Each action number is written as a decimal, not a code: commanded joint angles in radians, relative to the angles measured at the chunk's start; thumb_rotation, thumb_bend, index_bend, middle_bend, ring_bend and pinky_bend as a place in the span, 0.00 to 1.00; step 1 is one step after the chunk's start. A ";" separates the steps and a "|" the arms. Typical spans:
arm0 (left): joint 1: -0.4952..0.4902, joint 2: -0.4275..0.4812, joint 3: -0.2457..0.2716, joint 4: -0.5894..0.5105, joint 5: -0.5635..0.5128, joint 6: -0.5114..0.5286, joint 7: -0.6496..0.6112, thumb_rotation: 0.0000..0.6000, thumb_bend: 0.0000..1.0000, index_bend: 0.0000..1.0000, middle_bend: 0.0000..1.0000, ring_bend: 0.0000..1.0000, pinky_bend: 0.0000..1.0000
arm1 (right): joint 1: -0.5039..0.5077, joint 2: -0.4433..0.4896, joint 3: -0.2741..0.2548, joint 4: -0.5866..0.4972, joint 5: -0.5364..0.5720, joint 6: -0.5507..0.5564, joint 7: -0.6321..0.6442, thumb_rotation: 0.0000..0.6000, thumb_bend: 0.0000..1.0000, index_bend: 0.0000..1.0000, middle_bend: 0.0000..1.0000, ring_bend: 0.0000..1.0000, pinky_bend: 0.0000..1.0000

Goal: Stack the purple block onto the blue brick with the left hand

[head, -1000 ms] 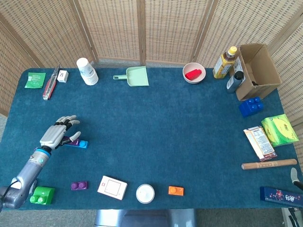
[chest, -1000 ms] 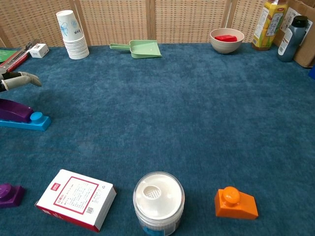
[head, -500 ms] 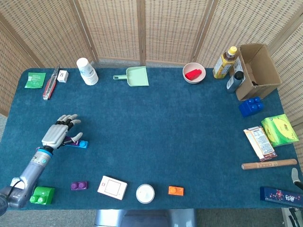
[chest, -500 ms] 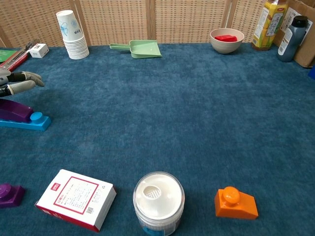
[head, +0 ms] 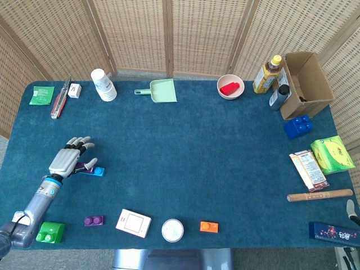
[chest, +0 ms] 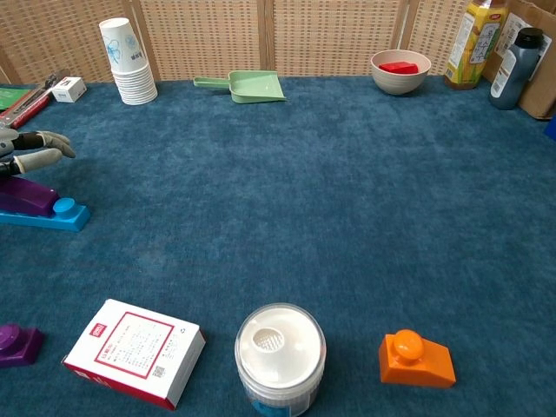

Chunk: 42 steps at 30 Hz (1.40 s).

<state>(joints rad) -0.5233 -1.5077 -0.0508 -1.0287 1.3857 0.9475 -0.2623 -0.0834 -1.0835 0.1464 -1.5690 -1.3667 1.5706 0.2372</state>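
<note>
Chest view: purple wedge block (chest: 26,196) already sits on flat blue plastic brick (chest: 45,215) at table's left; left robot hand (head: 70,158), fingers spread & empty, should press down on purple block.

At your far left, the purple block (chest: 26,196) sits on the blue brick (chest: 45,215), one blue stud bare beside it. Your left hand (chest: 26,149) hovers just above, fingers spread, holding nothing. Nearer you lie a white box (chest: 135,352), a white-lidded jar (chest: 280,352) and an orange brick (chest: 415,359).
</note>
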 commanded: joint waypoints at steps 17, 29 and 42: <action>0.001 -0.023 0.009 0.045 0.008 -0.004 0.032 0.00 0.30 0.18 0.07 0.00 0.00 | -0.003 0.002 0.001 -0.003 0.000 0.003 0.008 1.00 0.41 0.03 0.10 0.00 0.07; -0.004 -0.028 0.011 0.061 0.009 -0.017 0.050 0.00 0.30 0.18 0.07 0.00 0.00 | -0.006 0.003 0.002 -0.007 0.001 0.006 0.011 1.00 0.41 0.03 0.10 0.00 0.07; -0.008 -0.018 0.009 0.053 -0.007 -0.044 0.076 0.00 0.30 0.18 0.07 0.00 0.00 | -0.009 0.006 0.003 -0.014 0.000 0.012 0.018 1.00 0.41 0.03 0.10 0.00 0.07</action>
<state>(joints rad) -0.5312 -1.5263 -0.0413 -0.9755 1.3793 0.9039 -0.1867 -0.0927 -1.0775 0.1493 -1.5835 -1.3670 1.5827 0.2549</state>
